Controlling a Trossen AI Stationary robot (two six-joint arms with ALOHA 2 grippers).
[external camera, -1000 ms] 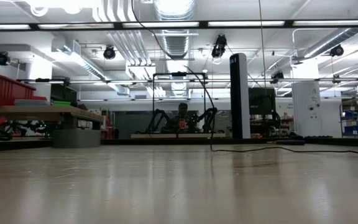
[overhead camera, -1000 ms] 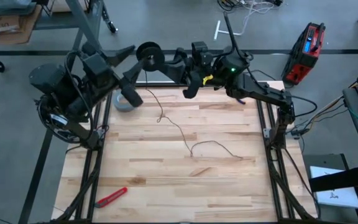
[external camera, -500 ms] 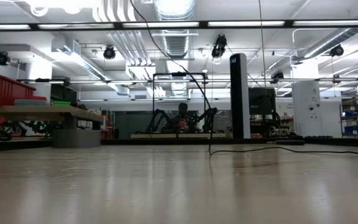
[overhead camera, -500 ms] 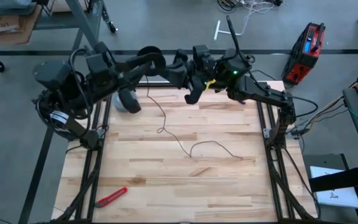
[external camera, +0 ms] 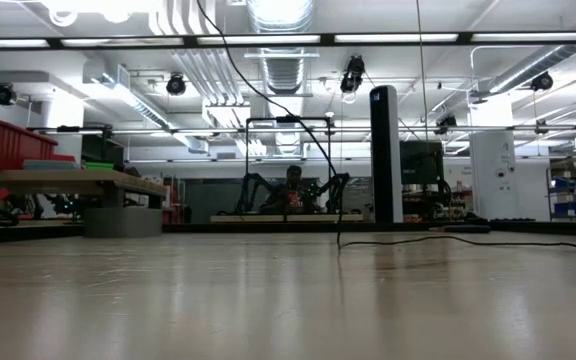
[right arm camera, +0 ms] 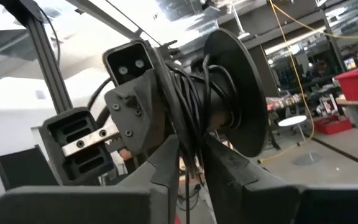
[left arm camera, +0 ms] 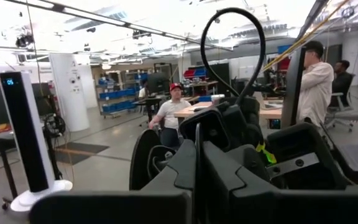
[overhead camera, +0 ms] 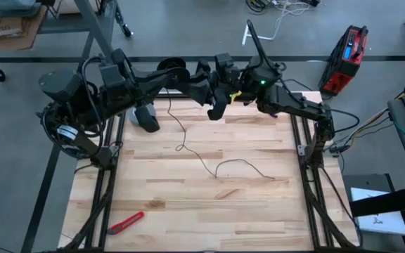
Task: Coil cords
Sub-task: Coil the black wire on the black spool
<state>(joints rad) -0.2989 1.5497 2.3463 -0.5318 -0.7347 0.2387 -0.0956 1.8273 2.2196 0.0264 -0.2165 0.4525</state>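
Observation:
The thin black cord (overhead camera: 216,167) lies in loose bends on the wooden table (overhead camera: 188,211). From there it rises to the black reel (overhead camera: 171,66), which hangs above the table's far edge. In the low view the cord (external camera: 339,200) climbs out of the picture's top. My right gripper (right arm camera: 191,168) comes from the right and is shut on the reel (right arm camera: 229,99). My left gripper (left arm camera: 197,180) comes from the left, sits close beside the reel (left arm camera: 146,165) and is shut on its rim. My left gripper pinches the reel's rim between its two fingers. The fingers lie about level and come from the table's left. Below the hold the cord hangs slack down to the table. My right gripper holds the reel at its wound middle (right arm camera: 194,134), one finger (right arm camera: 166,165) on either side; the wound strands hide the exact spot. The fingers come about level from the table's right. The reel is lifted clear of the table.
A grey tape roll (overhead camera: 133,116) lies at the table's far left, partly under my left arm. A red cutter (overhead camera: 125,223) lies near the near left corner. A red tool box (overhead camera: 348,56) stands on the floor beyond the table's right side. People sit in the room behind.
My left gripper has risen from above the tape roll and gone toward the far edge and the right, up to the reel. The cord's upper stretch has swung along with it. The bends on the table have stayed put. My right gripper has kept the reel in place.

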